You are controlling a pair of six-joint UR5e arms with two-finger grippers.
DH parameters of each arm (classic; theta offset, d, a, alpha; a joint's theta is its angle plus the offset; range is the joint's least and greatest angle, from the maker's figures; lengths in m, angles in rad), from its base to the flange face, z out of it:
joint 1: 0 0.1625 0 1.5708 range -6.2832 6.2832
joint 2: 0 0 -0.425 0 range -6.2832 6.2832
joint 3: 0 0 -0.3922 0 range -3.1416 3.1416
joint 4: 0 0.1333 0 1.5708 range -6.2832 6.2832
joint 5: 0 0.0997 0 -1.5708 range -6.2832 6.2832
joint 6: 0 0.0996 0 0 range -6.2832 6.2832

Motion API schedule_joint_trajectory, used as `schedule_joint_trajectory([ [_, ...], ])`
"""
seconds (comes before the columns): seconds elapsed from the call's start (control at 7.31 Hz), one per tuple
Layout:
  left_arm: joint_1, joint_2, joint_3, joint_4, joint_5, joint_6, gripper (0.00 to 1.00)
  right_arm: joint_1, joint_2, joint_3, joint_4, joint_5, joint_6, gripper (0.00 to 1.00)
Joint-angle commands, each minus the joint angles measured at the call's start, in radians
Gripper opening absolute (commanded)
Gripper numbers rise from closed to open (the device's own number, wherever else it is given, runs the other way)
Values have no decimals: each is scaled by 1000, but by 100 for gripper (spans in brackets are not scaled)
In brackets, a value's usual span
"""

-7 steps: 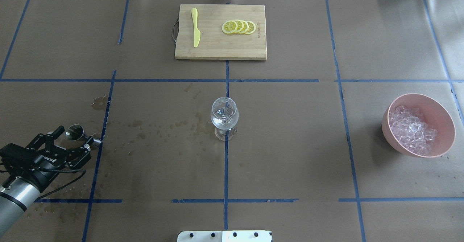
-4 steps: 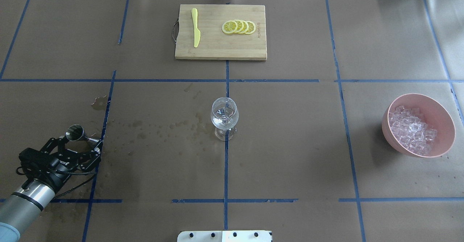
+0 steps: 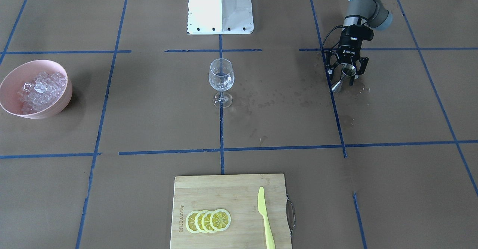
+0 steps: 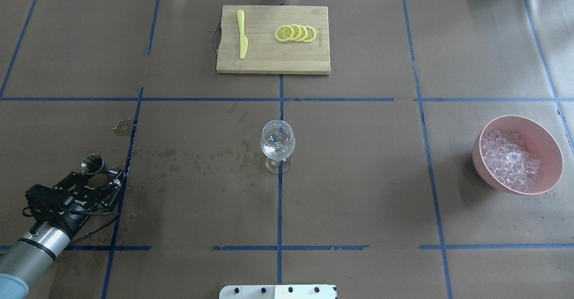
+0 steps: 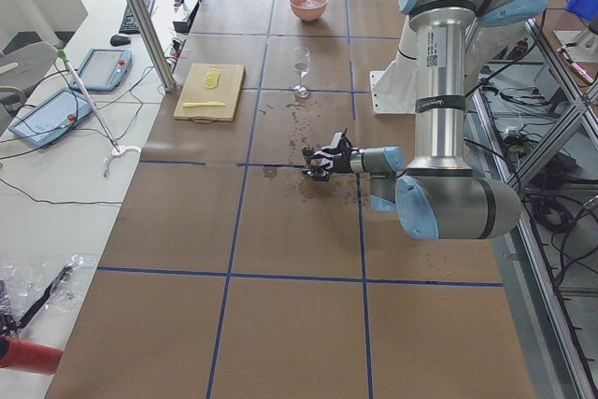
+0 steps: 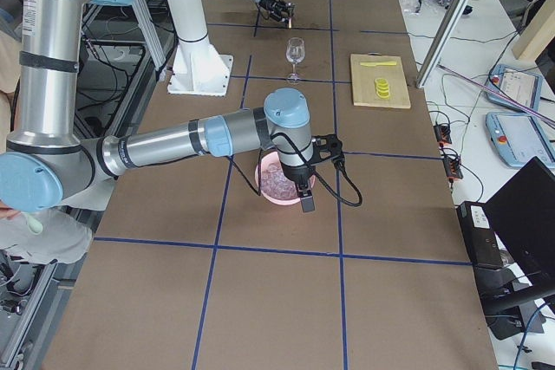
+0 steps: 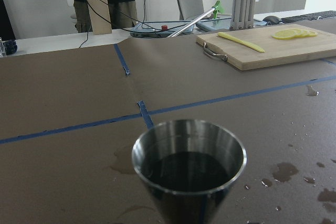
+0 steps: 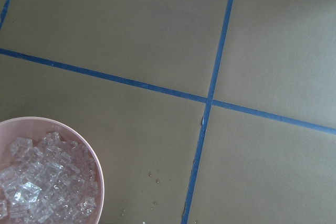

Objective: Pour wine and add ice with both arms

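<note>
L gripper (image 4: 103,177) sits low on surface (image 4: 358,200), well to wine glass's (image 4: 277,144) left, jaws spread either side of steel jigger (image 4: 92,163) holding dark liquid. Ice (image 4: 509,164) fills pink bowl (image 4: 545,137) far to glass's right, R gripper (image 6: 308,203) by it; its jaws are wide open

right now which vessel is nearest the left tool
The steel jigger, right at the left tool; the wine glass stands mid-table, the pink bowl far beyond it.
</note>
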Motion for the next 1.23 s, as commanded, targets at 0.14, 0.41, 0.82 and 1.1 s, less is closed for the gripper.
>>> schedule_joint_trajectory([
  [0.14, 0, -1, 0, -7, 6, -1, 51, 0, 0, 2, 0, 0, 0, 100],
  [0.41, 0, -1, -2, -8, 9, -1, 51, 0, 0, 0, 0, 0, 0, 100],
  [0.82, -1, -1, -5, -13, 15, -1, 52, 1, 0, 0, 0, 0, 0, 100],
  [1.1, 0, -1, 0, -39, 27, -1, 52, 0, 0, 0, 0, 0, 0, 100],
])
